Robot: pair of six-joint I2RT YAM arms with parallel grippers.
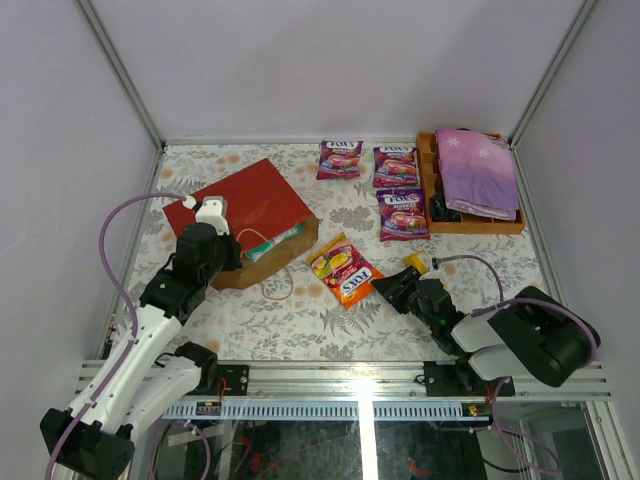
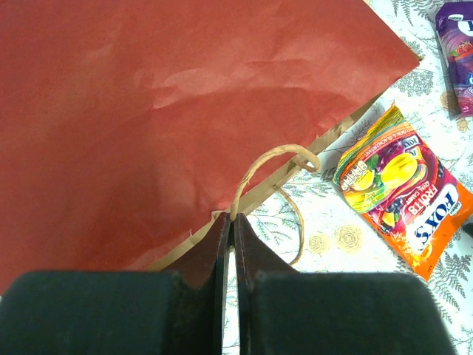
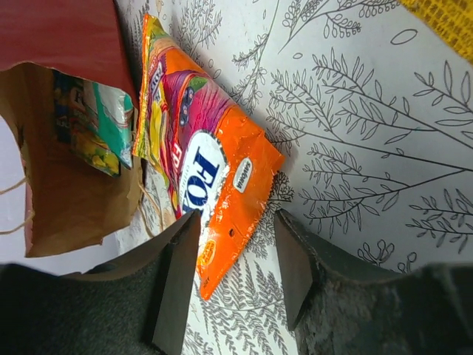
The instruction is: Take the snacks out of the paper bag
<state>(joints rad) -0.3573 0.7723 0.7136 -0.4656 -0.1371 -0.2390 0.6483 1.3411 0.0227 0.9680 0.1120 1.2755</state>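
Lying flat on the leaf-patterned tablecloth (image 1: pixel 330 320), the red paper carrier bag with the brown kraft lining (image 1: pixel 255 195) fills the left-centre of the top view, its open mouth turned toward the lower right. Just inside that mouth a glossy green-and-yellow candy pouch (image 1: pixel 275 243) shows, and a thin beige cord handle (image 1: pixel 277 285) loops out onto the cloth below it. The left claw (image 2: pixel 230 222) is clenched tight, its tips right at the bag's kraft rim beside the cord; whether paper is caught between them I cannot tell. Right of the mouth, out of the bag, lies the orange glossy candy pouch (image 1: pixel 343 270), slanted across the middle of the frame. The right claw (image 1: pixel 392 290) stands released, its two dark fingers (image 3: pixel 174 281) parted on either side of that pouch's near corner in the right wrist view, gripping nothing. A small yellow bar (image 1: pixel 415 263) sits just above the claw. Three purple glossy candy pouches (image 1: pixel 395 165) lie on the cloth in the upper centre, next to a brown wooden tray (image 1: pixel 428 180) in the upper right that holds a folded purple cloth with white flowers (image 1: pixel 477 165)
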